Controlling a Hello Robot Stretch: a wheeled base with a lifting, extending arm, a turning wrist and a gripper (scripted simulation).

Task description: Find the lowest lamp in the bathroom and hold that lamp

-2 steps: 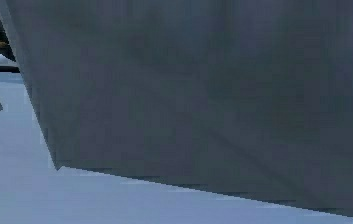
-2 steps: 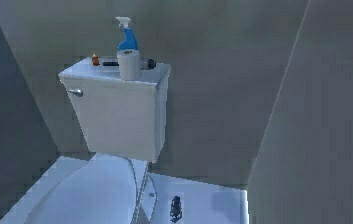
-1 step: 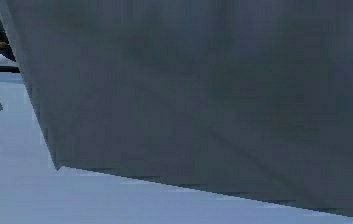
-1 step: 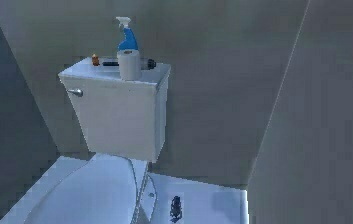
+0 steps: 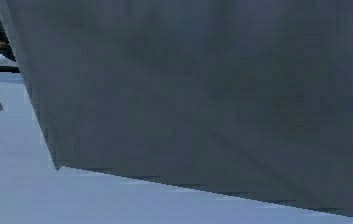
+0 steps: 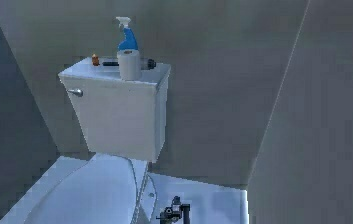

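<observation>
The forward view sits hard against a grey wall (image 5: pixel 204 90), with floor (image 5: pixel 14 170) at seven o'clock. The arm side view looks down on a near toilet tank (image 6: pixel 119 105) at ten o'clock.

You're looking at a white ceramic toilet (image 6: pixel 119 115) tucked in a corner of plain dark grey walls (image 6: pixel 234 80), with pale bluish-white smooth floor (image 5: pixel 19 185) up front.

The toilet tank (image 6: pixel 114 115) carries a spray bottle (image 6: pixel 126 32), paper roll (image 6: pixel 130 66) and orange blob (image 6: pixel 94 60).
</observation>
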